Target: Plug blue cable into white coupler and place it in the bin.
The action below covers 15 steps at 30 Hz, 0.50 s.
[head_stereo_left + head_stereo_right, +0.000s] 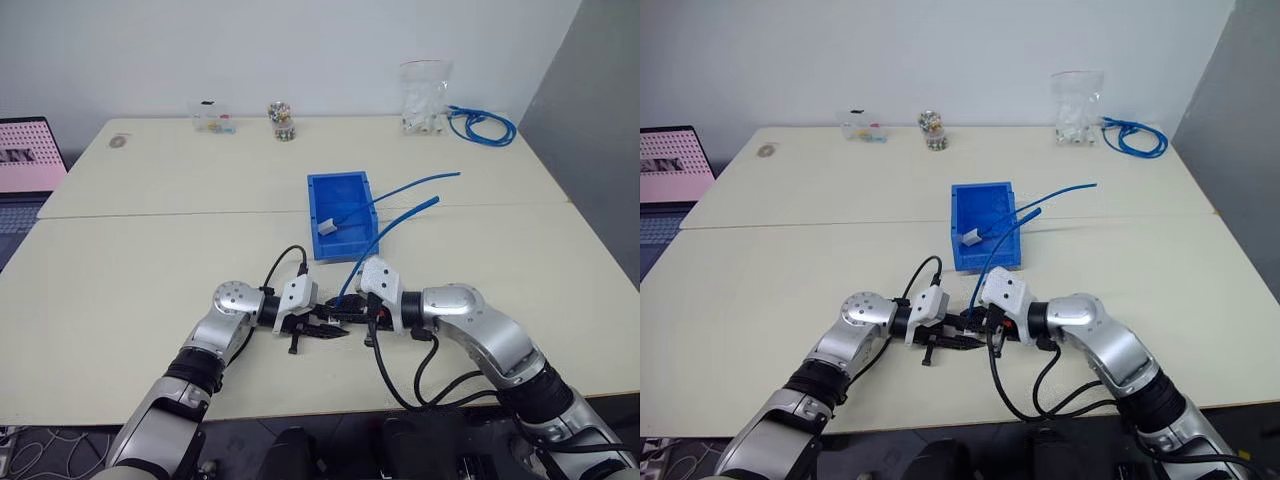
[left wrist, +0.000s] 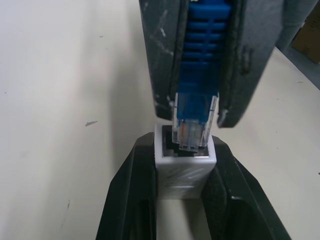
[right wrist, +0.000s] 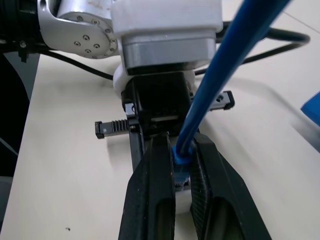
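Near the table's front edge my two grippers meet tip to tip. My left gripper (image 2: 185, 150) is shut on the white coupler (image 2: 185, 170), its dark socket facing the other hand. My right gripper (image 3: 181, 145) is shut on the blue cable (image 1: 385, 238) just behind its clear plug (image 2: 194, 125). The plug's tip sits in the mouth of the coupler's socket, with most of the plug still outside. From my right gripper the cable rises past the right side of the blue bin (image 1: 318, 192), which stands just beyond both hands.
A second blue cable (image 1: 425, 181) hangs over the bin's right wall, ending at a small white piece (image 1: 327, 226) inside. Along the far edge stand a coiled blue bundle (image 1: 482, 125), a clear bag (image 1: 424, 97), a jar (image 1: 282, 120) and a small box (image 1: 212, 117). A laptop (image 1: 25, 160) sits at far left.
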### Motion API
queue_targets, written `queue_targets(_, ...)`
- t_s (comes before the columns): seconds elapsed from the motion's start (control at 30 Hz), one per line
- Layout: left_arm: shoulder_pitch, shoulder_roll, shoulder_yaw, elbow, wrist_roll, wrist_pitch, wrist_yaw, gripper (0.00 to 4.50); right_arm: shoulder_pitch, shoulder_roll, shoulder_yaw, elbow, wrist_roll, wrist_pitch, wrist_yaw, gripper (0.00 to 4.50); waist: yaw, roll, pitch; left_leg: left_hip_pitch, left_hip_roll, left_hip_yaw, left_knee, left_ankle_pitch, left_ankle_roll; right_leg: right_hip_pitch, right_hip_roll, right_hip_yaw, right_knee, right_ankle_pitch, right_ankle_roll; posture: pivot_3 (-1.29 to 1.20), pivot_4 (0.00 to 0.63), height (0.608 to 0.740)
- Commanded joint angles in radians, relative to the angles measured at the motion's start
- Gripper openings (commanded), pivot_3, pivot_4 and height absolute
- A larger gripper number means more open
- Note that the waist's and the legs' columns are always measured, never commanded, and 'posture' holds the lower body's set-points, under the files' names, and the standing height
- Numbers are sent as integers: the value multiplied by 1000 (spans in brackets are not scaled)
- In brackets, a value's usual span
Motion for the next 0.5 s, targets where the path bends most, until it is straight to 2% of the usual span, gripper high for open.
queue_targets(0.03,44,17,-23,13,45,30,-2,812,8,-11,29,14,-37,-2,21,141,0,0,-3,0,0,0,0,0,0,0,0,0,0,0,0,0,150,740)
queue_targets(0.23,47,11,-21,7,46,33,14,812,-13,14,50,103,-89,-54,26,141,-1,0,-10,1,0,0,-1,0,0,1,0,0,0,0,0,0,150,740)
queue_targets(0.5,65,13,-17,-15,44,41,21,812,-47,-5,99,174,-156,-183,135,141,-2,0,-13,4,1,0,-1,0,0,3,2,1,0,0,0,0,150,740)
